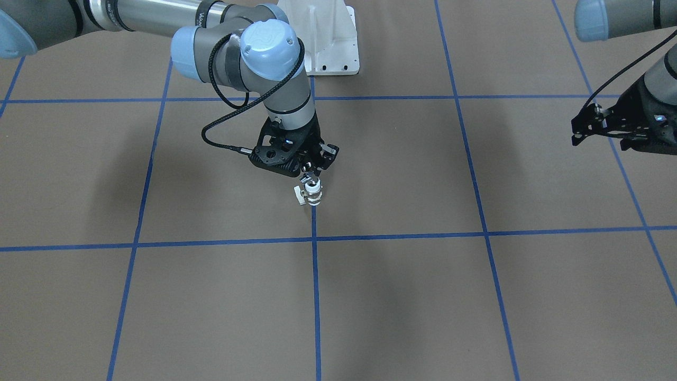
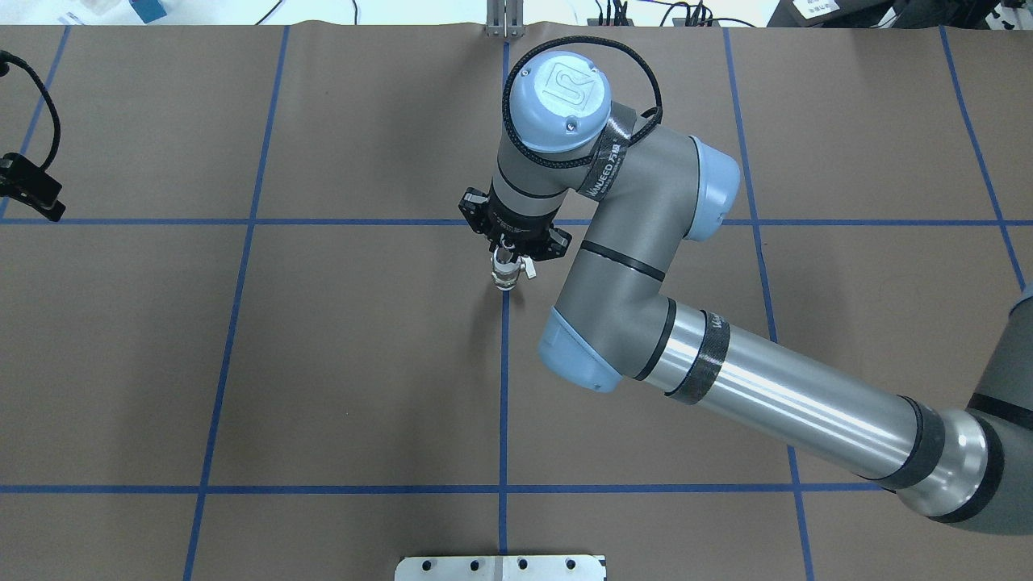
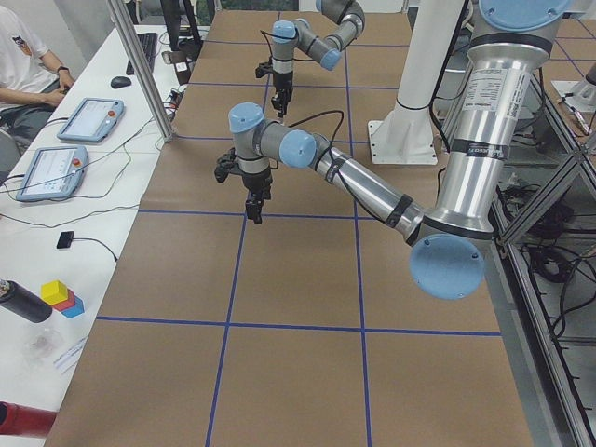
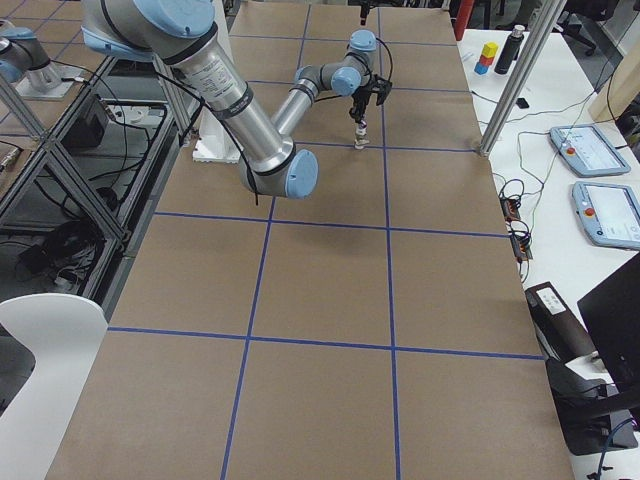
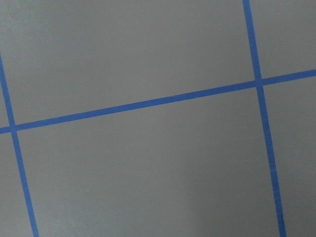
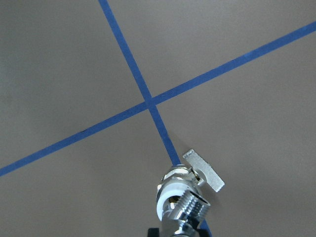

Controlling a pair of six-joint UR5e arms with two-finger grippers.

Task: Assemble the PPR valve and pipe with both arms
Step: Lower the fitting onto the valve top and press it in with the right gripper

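Observation:
My right gripper (image 1: 311,175) points down over a blue tape line near the table's middle and is shut on the pipe (image 6: 190,212), a chrome threaded fitting. The PPR valve (image 1: 314,197) hangs joined below it, upright, with white rings and a flat side lever (image 6: 205,170). It is at or just above the table; I cannot tell if it touches. The overhead view shows the valve (image 2: 506,278) under the right gripper (image 2: 507,257). My left gripper (image 1: 582,126) is far off at the table's side, empty, its fingers apart. It also shows in the overhead view (image 2: 32,190). The left wrist view shows only table.
The white bolted pedestal (image 1: 328,37) stands at the robot's side of the table. Blue tape lines (image 2: 503,387) form a grid on the brown surface. A side bench with tablets (image 3: 88,116) and a seated person (image 3: 23,56) lies beyond the far edge.

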